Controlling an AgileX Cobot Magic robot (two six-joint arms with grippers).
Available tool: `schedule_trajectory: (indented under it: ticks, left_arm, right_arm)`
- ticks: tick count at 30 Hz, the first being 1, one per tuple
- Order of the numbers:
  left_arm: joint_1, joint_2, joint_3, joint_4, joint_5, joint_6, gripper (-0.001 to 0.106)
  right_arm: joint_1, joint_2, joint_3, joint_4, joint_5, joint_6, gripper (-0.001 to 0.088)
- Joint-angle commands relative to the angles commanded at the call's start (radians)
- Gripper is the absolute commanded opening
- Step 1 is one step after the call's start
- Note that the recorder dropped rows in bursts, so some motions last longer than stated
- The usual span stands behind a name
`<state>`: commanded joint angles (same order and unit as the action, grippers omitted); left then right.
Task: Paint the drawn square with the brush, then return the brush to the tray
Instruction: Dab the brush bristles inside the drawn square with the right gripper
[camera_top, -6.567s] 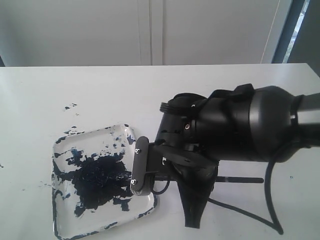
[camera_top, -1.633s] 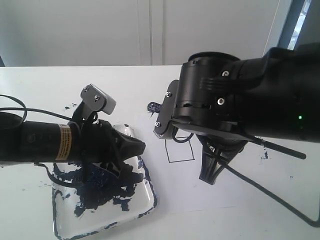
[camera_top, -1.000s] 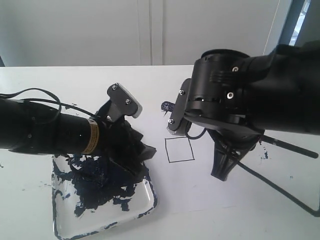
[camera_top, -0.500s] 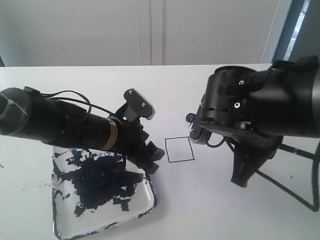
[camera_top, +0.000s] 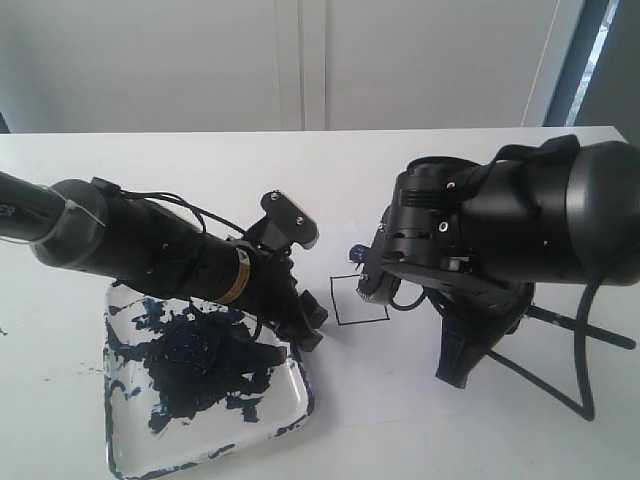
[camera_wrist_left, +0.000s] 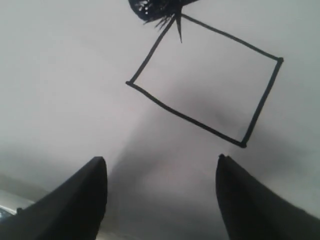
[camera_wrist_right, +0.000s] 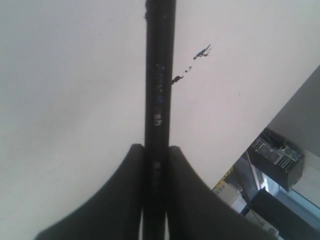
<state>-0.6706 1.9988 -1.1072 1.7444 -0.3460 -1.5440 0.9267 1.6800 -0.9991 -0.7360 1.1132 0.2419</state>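
Note:
The drawn square (camera_top: 352, 302) is a thin black outline with a white inside (camera_wrist_left: 205, 80); my right arm hides its right side in the exterior view. The brush (camera_wrist_right: 159, 75) is a long black stick. My right gripper (camera_wrist_right: 157, 150) is shut on its handle and points down at the table (camera_top: 455, 365). The brush's dark bristles (camera_wrist_left: 155, 7) touch one corner of the square, and its tail (camera_top: 585, 332) sticks out to the right. My left gripper (camera_wrist_left: 160, 159) is open and empty just left of the square (camera_top: 312, 330), at the right rim of the tray (camera_top: 290, 420).
The tray holds a thick blot of dark blue paint (camera_top: 200, 360). Small paint specks (camera_wrist_right: 200, 52) dot the white table near the brush handle. A cable (camera_top: 560, 395) loops over the table under my right arm. A pale wall stands behind the table.
My left gripper has slid right from over the tray to beside the square. My right arm has shifted and turned, bringing the bristles to the square's corner.

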Motion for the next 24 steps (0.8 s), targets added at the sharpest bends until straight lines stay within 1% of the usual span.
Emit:
schedule_trajectory:
  ticks: [5,14,24]
  left_arm:
    - [-0.029,0.016,0.000,0.000,0.023,0.007,0.066]
    - [-0.029,0.041,0.000,0.000,0.041,-0.024,0.066]
    - [-0.029,0.041,0.000,0.000,0.041,-0.027,0.066]
  right_arm:
    - [0.000,0.000,0.000,0.055,-0.036,-0.011,0.0000]
    - [0.000,0.011,0.000,0.056,-0.039,-0.011,0.0000]
    - [0.000,0.091,0.000,0.052,-0.056,-0.011,0.0000]
